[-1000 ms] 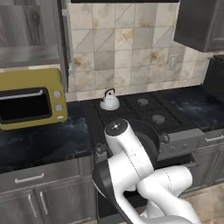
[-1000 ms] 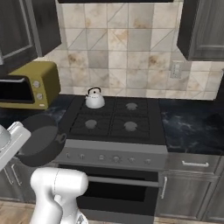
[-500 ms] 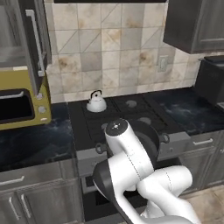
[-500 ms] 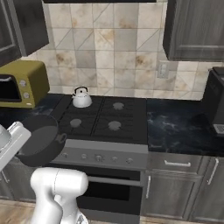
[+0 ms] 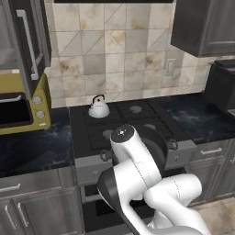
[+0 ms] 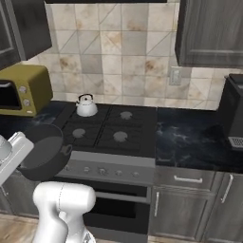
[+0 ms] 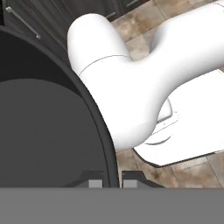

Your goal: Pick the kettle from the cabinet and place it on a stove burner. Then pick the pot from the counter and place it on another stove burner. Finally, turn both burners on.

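The pot (image 6: 45,152) is carried in the air in front of the stove, low and left in the right base view, where its dark round body hangs before the oven front beside the white arm. In the left base view the pot (image 5: 156,144) is seen partly hidden behind the arm's upper joint, over the front edge of the cooktop (image 5: 124,121), with one small side handle showing at each side.

In the hand view the pot's (image 7: 48,131) dark interior and curved rim are seen close up, and the rim runs down between the two dark fingertips of the hand (image 7: 113,180). The hand is clamped together on the pot's rim, one fingertip inside the wall and one outside.

The kettle (image 5: 98,108) is set on the rear left burner of the cooktop, upright, with its thin black handle arched over it; in the right base view the kettle (image 6: 86,107) is seen at the same rear left spot. The other three burners are bare, among them the front left burner (image 6: 79,133) and the front right burner (image 6: 120,136).

The black marble-look bench (image 6: 194,137) extends to the right of the stove, with grey drawers beneath it. A yellow microwave (image 6: 23,90) is placed on the bench to the left of the stove. The cabinet (image 5: 27,46) is mounted above the microwave, and its door with the long silver bar handle is seen swung outward in the left base view.
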### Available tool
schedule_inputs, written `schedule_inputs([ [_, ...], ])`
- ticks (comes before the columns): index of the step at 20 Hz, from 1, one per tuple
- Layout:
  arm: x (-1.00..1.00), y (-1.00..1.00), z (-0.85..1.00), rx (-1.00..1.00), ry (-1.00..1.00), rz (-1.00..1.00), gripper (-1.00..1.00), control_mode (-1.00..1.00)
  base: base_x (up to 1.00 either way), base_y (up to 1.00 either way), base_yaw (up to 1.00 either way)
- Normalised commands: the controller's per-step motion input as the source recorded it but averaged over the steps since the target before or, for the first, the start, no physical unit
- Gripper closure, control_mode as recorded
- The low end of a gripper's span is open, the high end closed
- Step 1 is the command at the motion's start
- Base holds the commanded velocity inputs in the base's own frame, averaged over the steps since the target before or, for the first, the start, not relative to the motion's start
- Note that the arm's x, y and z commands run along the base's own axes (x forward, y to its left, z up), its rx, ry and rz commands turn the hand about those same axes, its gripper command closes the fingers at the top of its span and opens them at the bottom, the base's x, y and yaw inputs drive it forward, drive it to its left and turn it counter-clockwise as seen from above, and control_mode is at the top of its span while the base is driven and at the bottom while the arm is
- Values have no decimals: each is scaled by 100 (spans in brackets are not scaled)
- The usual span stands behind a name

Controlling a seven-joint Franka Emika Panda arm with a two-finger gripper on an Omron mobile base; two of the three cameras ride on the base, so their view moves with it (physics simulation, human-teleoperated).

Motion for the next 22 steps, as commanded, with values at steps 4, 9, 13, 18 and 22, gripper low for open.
schedule_inputs([
  [4,0,0,0,0,0,0,100,100,27,-30,9],
  [9,0,0,0,0,0,0,100,100,33,-31,9],
  [13,0,0,0,0,0,0,100,100,38,-28,10],
  [18,0,0,0,0,0,0,100,100,38,-28,12],
  [22,0,0,0,0,0,0,100,100,20,-35,13],
])
